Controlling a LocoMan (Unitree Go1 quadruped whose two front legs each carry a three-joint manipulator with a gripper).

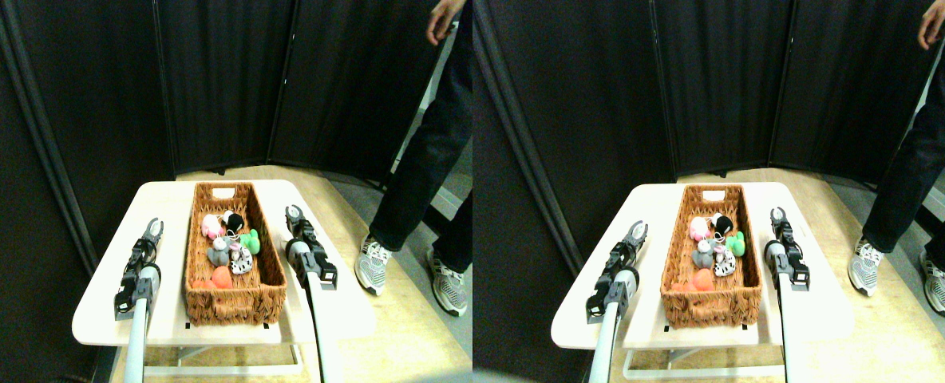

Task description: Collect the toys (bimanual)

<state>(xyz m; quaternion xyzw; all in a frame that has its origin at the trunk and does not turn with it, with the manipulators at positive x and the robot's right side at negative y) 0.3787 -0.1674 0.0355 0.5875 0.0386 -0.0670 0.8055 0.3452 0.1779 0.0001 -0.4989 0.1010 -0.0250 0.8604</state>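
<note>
Toys (229, 243) piled mid-basket (269, 239); basket's long axis runs away from robot. Left end effector (154, 230) w/ jaws apart, empty, left of basket; right end effector (294, 214) right of it, jaws unclear. Small toys' facing can't be made out.

Soft toys (229, 243) are lying heaped inside a wicker basket (235, 299) on a pale bench (113, 299), both claws flanking it, while a person (429, 152) is standing nearby.

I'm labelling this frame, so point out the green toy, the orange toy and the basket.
green toy (250, 241): stereo pair view, middle of its body
orange toy (221, 277): stereo pair view, its rounded top
basket (235, 303): stereo pair view, near woven wall
</note>
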